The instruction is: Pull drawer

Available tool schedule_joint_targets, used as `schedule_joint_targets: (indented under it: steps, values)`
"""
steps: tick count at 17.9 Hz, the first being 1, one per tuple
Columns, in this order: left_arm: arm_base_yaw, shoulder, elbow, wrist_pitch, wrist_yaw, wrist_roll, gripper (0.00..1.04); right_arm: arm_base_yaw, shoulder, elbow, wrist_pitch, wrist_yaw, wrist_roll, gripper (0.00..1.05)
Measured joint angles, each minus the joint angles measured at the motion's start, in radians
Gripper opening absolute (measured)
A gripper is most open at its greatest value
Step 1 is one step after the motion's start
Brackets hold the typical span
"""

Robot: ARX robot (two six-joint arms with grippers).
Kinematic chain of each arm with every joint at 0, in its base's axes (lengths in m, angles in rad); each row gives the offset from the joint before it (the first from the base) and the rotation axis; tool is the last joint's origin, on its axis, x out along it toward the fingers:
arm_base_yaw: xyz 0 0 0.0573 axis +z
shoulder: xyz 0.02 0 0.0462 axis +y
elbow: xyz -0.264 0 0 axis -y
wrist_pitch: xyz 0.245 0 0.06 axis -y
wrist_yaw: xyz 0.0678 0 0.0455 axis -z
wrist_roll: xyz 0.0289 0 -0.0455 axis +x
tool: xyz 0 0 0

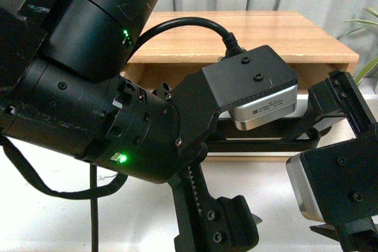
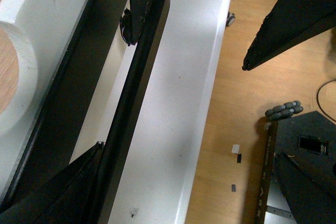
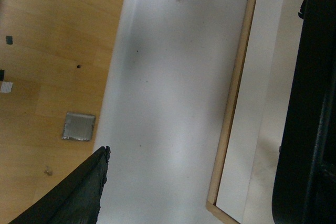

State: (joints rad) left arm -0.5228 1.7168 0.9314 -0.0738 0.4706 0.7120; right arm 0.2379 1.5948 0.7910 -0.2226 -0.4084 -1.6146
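Observation:
The drawer (image 2: 21,30) has a white front with a semicircular notch at its top edge. A wide black bar handle (image 2: 131,114) runs along a black backplate (image 2: 63,114). My left gripper (image 2: 172,106) is open and straddles the bar. One of its fingers (image 2: 63,192) lies between bar and backplate, and the other (image 2: 294,19) hangs out over the floor. My right gripper (image 3: 199,129) is open too, near the drawer's wooden corner (image 3: 223,182). In the front view both arms crowd the handle (image 1: 277,143), and the fingertips there are hidden.
The drawer sits in a wooden cabinet (image 1: 266,39) on a white table (image 3: 173,77). The table edge (image 2: 210,103) drops to a wooden floor (image 2: 236,129). A dark finger (image 2: 139,9) from the other arm lies against the bar. A plant (image 1: 369,57) stands at the far right.

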Motion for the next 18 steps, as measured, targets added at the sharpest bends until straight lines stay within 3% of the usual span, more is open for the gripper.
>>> schedule_joint_targets:
  steps: [5,10,18]
  values:
    - [-0.019,-0.041,-0.056,0.011,-0.004,-0.005,0.98,0.018,-0.043,-0.039,-0.036,0.0,0.024,0.98]
    - [-0.02,-0.079,-0.064,0.007,0.028,-0.07,0.98,0.01,-0.049,-0.076,0.101,0.017,0.035,0.98]
    - [-0.029,-0.178,-0.091,-0.031,0.105,-0.116,0.98,-0.013,-0.128,-0.049,0.035,0.007,0.09,0.98]
